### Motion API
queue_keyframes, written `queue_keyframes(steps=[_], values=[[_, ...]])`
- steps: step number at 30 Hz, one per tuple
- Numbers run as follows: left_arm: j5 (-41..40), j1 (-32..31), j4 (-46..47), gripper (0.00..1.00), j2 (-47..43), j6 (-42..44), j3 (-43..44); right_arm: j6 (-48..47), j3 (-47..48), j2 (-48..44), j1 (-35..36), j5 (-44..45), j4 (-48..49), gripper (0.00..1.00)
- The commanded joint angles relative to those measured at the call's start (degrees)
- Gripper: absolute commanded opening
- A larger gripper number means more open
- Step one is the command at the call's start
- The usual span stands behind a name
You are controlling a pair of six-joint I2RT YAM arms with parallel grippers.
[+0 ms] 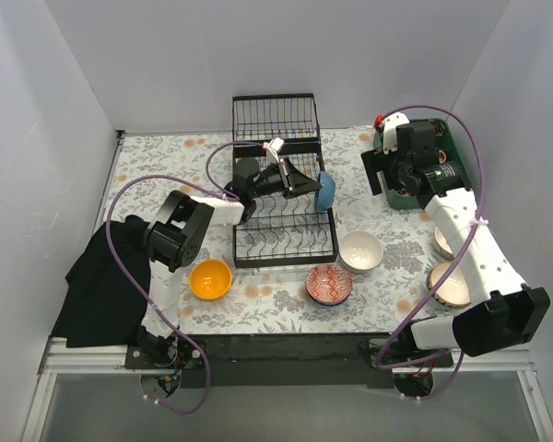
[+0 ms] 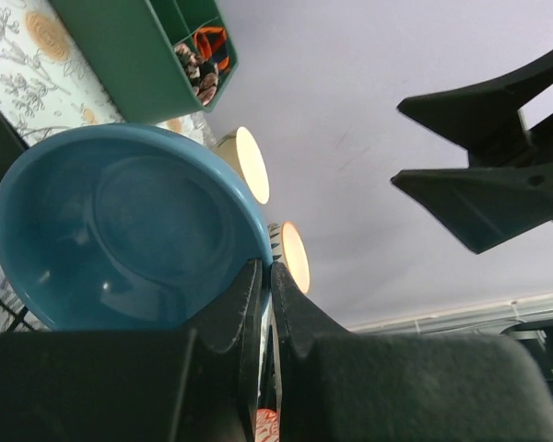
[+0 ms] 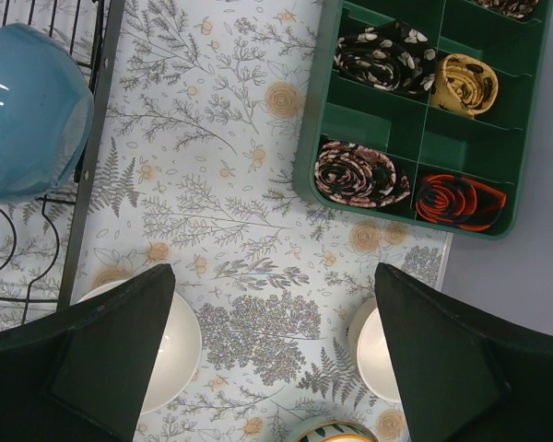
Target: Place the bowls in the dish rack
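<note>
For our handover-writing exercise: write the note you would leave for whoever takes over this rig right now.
Left gripper: shut on the blue bowl at its rim, holding it on edge at the right side of the dish rack; not yet released.
Right gripper: open, empty, above the table beside the green tray.
On the table: orange bowl, red-patterned bowl, white bowl, cream bowl, striped bowl.
Done: no bowl clearly seated in the rack.
Left: seat the blue bowl, then load the other five.
</note>
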Motion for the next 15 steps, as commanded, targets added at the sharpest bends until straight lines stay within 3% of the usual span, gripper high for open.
queue_keyframes(steps=[1, 15], values=[[1.55, 1.04, 5.84, 0.0, 1.45, -3.06, 3.07, -0.6, 1.05, 1.18, -0.43, 0.13, -0.14, 0.98], [0.07, 4.12, 11.73, 0.0, 8.74, -10.0, 3.34, -1.39, 6.41, 6.89, -0.34, -1.01, -1.1, 0.97]])
